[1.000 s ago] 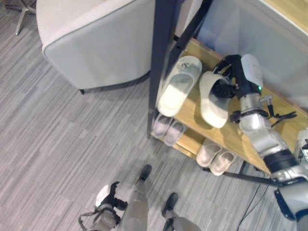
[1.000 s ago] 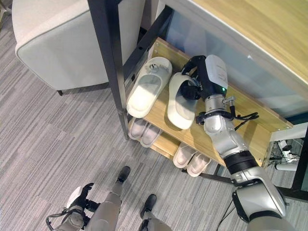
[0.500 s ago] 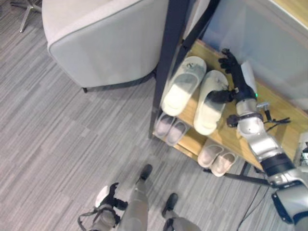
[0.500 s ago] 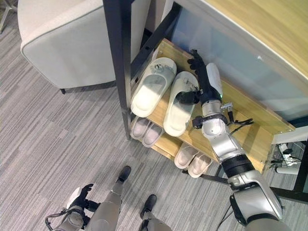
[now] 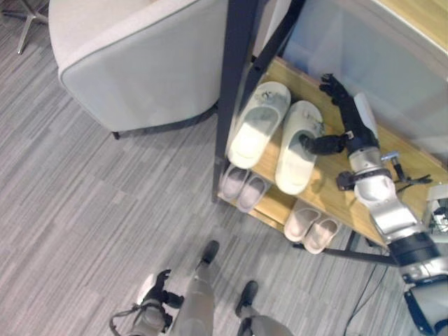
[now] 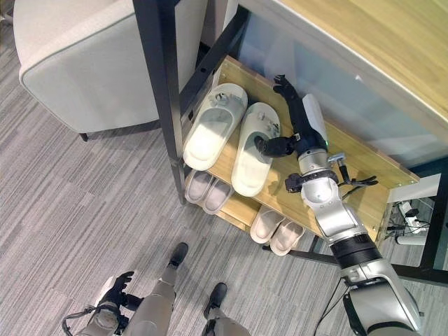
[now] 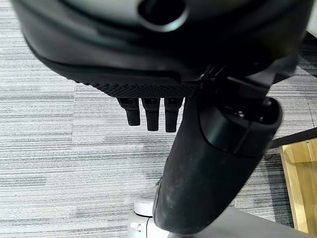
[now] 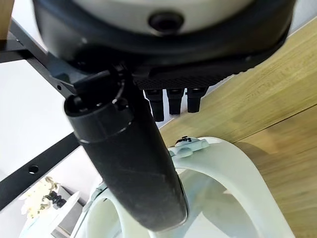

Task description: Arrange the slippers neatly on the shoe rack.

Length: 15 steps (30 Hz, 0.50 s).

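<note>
My shoe rack (image 6: 364,178) pairs matt light wood boards with dark metal posts; the slippers (image 6: 253,149) look smooth, matt plastic (foam perhaps), above rough grey carpet (image 5: 84,224).

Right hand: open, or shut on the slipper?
Open: the right hand has straight fingers, its thumb resting on the right slipper, which lies flat.

The left hand (image 7: 198,163) hangs open above grey striped floor (image 7: 59,148).

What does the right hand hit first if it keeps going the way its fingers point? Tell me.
Probably the rack's back panel: the right hand points along the shelf past the slipper. Depth is unclear.
</note>
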Available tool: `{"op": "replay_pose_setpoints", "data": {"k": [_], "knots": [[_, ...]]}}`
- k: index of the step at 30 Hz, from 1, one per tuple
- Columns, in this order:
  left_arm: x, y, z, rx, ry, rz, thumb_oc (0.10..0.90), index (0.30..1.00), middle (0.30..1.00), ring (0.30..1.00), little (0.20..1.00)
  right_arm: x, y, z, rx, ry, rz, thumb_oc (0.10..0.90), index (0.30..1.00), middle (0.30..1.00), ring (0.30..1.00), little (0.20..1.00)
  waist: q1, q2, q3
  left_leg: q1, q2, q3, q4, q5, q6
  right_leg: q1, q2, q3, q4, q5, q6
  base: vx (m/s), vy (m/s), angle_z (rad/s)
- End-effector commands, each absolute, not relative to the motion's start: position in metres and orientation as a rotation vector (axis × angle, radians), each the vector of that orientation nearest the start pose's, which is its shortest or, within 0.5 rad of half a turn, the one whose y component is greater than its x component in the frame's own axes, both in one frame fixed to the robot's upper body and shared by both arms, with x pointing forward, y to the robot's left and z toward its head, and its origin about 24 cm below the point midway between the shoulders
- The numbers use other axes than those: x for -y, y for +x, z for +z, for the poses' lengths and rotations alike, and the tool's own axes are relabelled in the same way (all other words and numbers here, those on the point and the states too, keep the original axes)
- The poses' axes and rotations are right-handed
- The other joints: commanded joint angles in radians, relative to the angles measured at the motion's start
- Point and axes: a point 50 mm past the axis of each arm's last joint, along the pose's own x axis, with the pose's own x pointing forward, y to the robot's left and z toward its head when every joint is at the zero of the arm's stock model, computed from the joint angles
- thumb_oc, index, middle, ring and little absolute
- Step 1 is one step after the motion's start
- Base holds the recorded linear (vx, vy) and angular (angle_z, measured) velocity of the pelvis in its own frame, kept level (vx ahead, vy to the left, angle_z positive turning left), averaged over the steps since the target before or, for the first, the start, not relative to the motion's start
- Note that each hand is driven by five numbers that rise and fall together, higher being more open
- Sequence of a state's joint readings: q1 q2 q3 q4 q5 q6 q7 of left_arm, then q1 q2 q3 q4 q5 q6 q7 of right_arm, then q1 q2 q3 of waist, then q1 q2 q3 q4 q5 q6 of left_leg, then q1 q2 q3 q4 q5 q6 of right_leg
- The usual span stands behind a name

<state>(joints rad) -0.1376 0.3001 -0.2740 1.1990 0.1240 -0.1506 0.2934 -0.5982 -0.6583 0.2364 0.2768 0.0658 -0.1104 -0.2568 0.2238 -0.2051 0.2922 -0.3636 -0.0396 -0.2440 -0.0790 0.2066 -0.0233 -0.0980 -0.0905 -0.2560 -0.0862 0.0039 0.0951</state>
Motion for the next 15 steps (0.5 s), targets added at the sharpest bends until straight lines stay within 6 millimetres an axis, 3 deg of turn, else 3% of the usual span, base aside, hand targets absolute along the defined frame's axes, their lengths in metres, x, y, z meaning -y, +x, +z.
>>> {"op": "replay_pose_setpoints", "data": {"k": [1,6,15], "knots": [[-0.239,0.148,-0.139,-0.916,0.648,0.063,0.8,0.9,0.9,0.9,0.9,0.229,0.331,0.238,0.672,-0.533,-0.184,0.8,0.9,0.9,0.9,0.9,-0.017,-0.003,-0.084,0.118,0.012,-0.012,0.018,-0.183,0.019,-0.038,-0.046,0.052,0.021,0.036,0.072,0.0,0.0,0.0],[-0.244,0.142,-0.141,-0.958,0.635,0.083,0.8,0.9,0.9,0.9,0.9,0.225,0.327,0.224,0.64,-0.492,-0.148,0.8,0.9,0.9,0.9,0.9,-0.023,-0.01,-0.096,0.132,0.015,-0.007,0.013,-0.185,0.018,-0.031,-0.044,0.054,0.019,0.037,0.071,0.01,0.001,0.0],[-0.233,0.135,-0.146,-0.986,0.595,0.012,0.8,0.9,0.9,0.9,0.9,0.219,0.315,0.188,0.556,-0.303,-0.041,0.8,0.9,0.9,0.9,0.9,-0.042,-0.005,-0.118,0.162,0.02,0.008,0.007,-0.195,0.023,-0.018,-0.045,0.063,0.025,0.033,0.071,0.01,0.009,-0.03]]}}
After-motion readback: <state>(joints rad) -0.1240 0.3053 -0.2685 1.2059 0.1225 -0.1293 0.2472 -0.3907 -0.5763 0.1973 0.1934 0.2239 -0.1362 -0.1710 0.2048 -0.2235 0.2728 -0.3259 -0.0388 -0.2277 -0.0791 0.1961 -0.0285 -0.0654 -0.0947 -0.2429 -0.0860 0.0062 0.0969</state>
